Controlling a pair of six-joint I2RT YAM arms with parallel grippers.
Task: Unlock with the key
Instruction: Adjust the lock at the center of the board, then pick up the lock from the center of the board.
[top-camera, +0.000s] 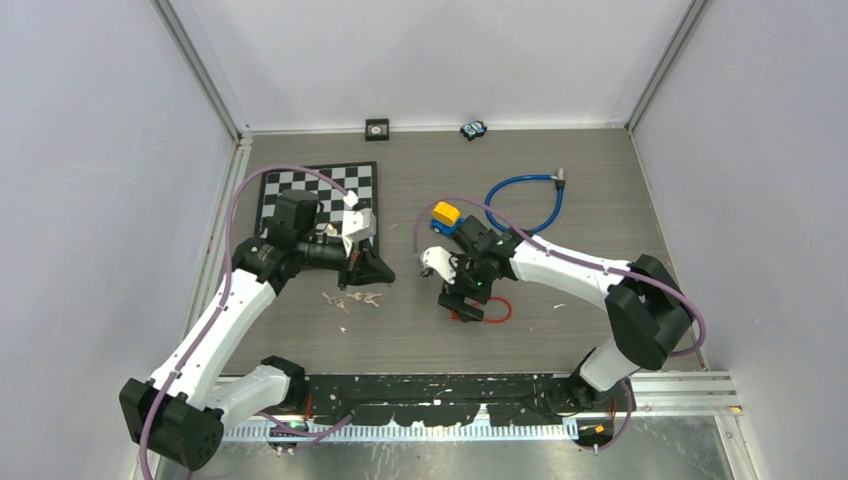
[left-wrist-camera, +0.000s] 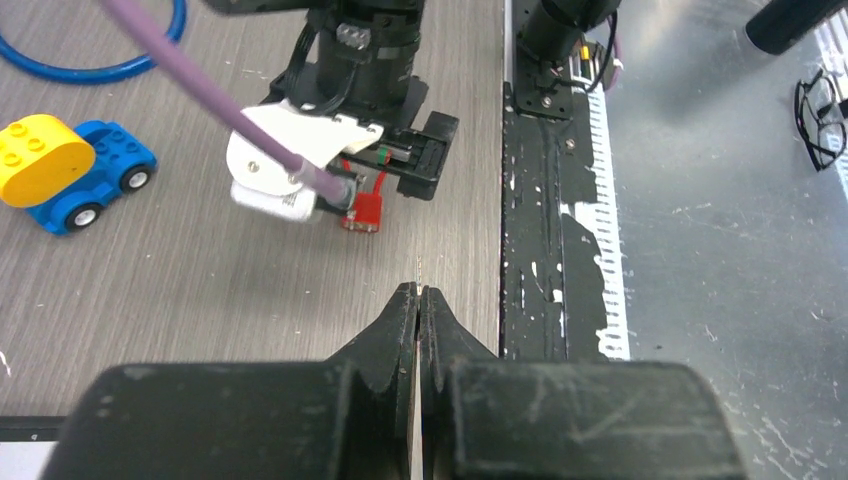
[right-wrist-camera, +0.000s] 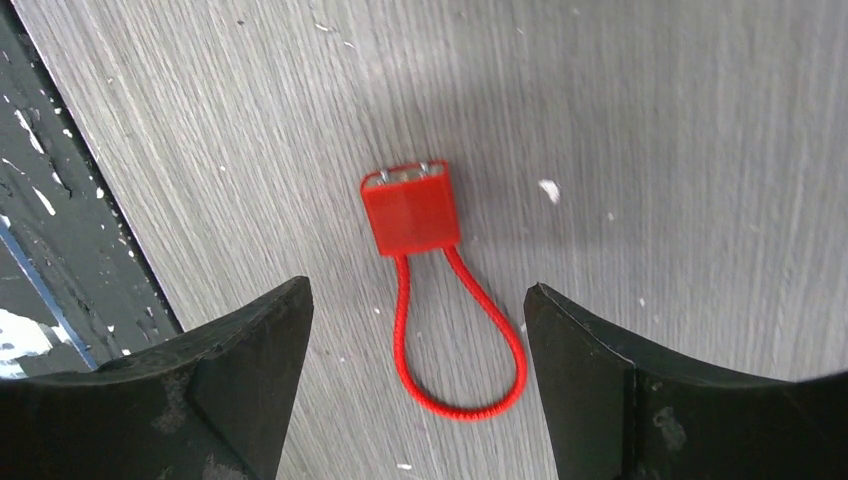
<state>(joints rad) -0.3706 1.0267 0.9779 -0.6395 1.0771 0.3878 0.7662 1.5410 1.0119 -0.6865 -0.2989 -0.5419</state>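
The grey table (top-camera: 600, 200) carries a red lock (right-wrist-camera: 411, 208), chessboard (top-camera: 365, 180), toy car (top-camera: 445, 216), blue cable (left-wrist-camera: 95, 74) and, seemingly, keys (top-camera: 358, 298).

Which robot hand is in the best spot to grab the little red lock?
The right one. The right hand hangs open right over the red lock, which shows between its fingers. The left hand is shut, off to one side near the keys.

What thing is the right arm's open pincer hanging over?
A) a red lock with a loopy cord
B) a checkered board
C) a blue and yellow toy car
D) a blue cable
A: in the right wrist view, the red lock with its looped cord lies framed between the spread fingers of the right pincer.
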